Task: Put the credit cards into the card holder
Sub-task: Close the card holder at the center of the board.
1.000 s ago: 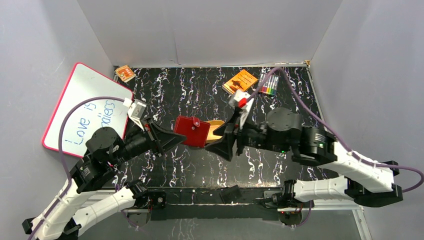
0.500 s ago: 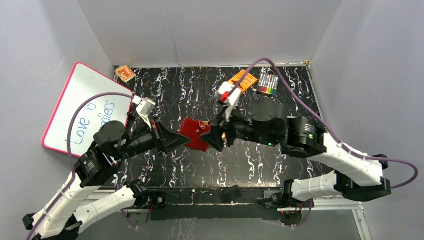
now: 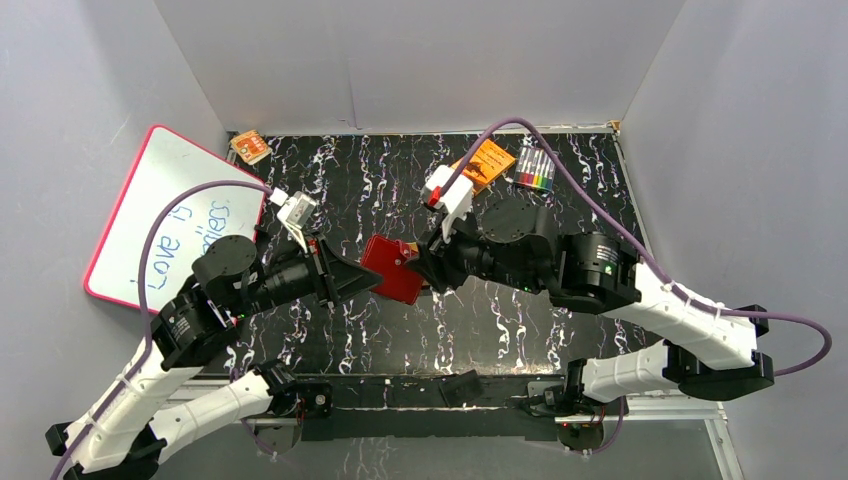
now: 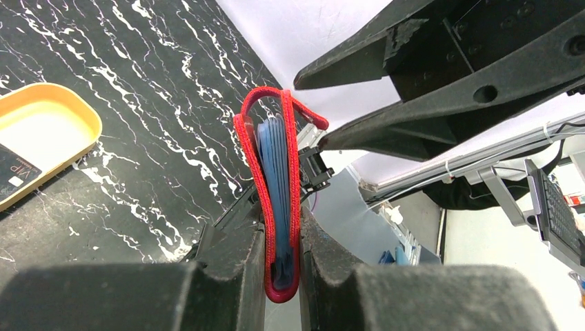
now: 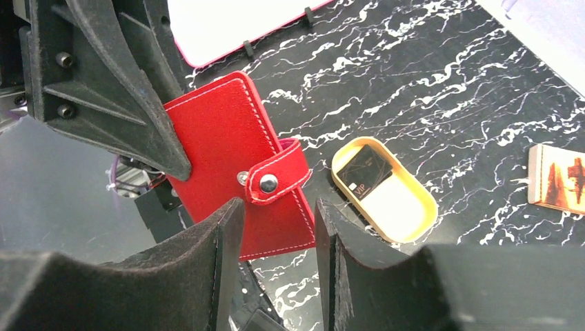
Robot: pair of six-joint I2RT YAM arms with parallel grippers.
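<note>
The card holder (image 3: 392,268) hangs mid-frame in my top view, above the black marbled table (image 3: 330,180). A whiteboard (image 3: 170,215) leans at the left. My left gripper (image 4: 281,241) is clamped on the holder's lower edge and holds it up on edge, with its strap unsnapped and pale blue pockets showing between the red covers. My right gripper (image 5: 276,210) comes in from the right with its jaws apart either side of the strap edge; I cannot tell whether they touch it. In the right wrist view a tan oval tray (image 5: 407,214) lies right of centre on the table, with a dark credit card (image 5: 363,172) at its upper end. An orange box (image 3: 483,163) and a marker pack (image 3: 536,170) sit at upper right.
</note>
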